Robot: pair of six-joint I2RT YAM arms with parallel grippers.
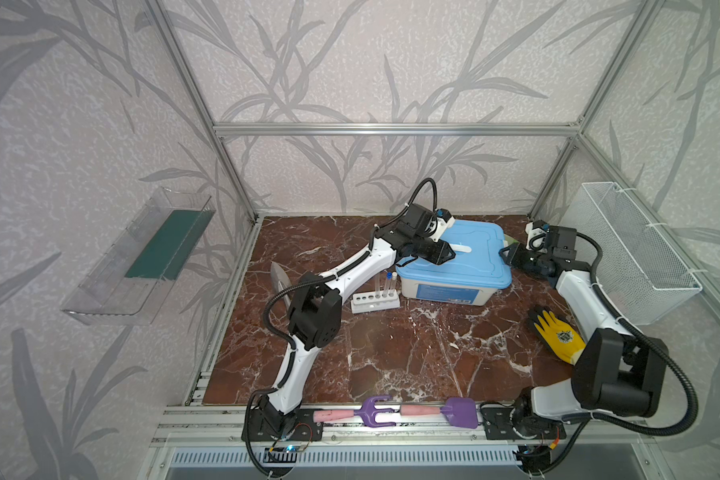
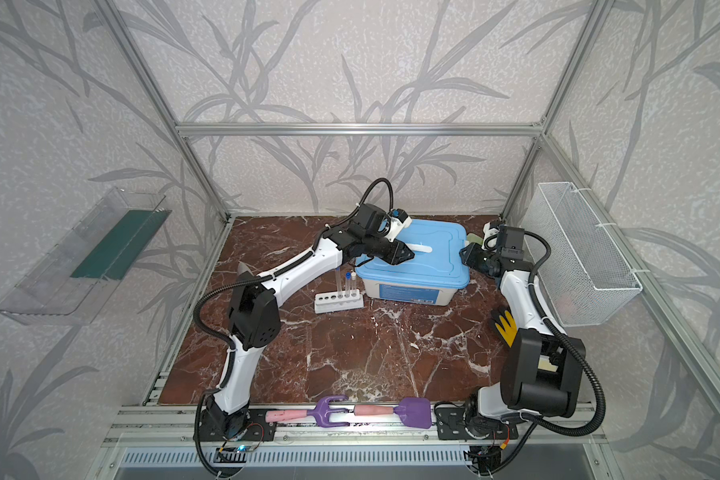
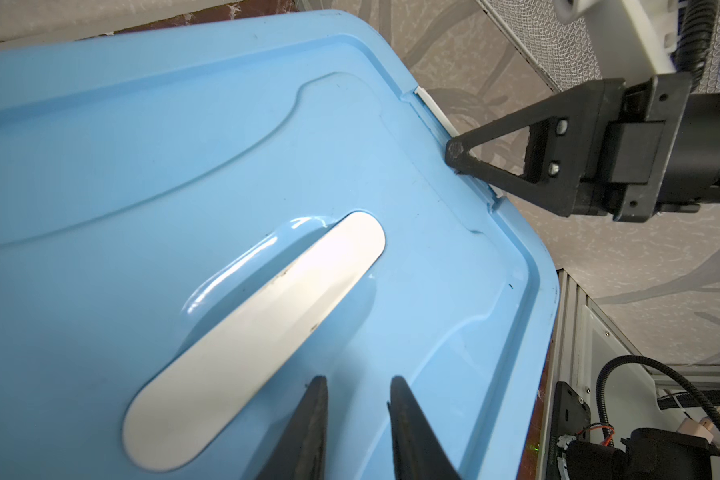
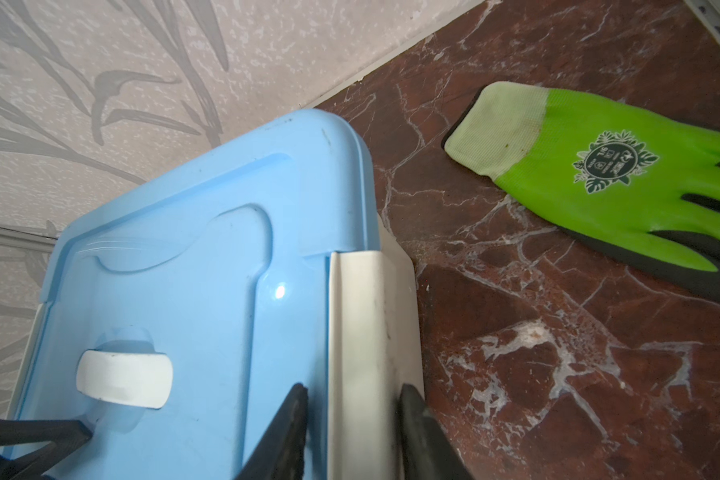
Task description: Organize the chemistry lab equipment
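The box [image 1: 445, 291] is sitting by the tabletop's [image 1: 391, 365] far edge, lid [image 3: 184, 124] on. The right gripper [image 4: 354, 388] is straddling the white latch [image 4: 366, 311], jaws apart (probably to unclip it). The left gripper [image 3: 358, 380], jaws slightly parted and empty, is hovering over the lid beside its handle [image 3: 258, 332], likely to steady it. The rack [image 1: 375, 302] is standing just beside the box, toward the left edge, holding three tubes [image 1: 389, 284].

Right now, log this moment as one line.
left gripper open at lid handle | right gripper open astride side latch | box lid on | test tubes in rack
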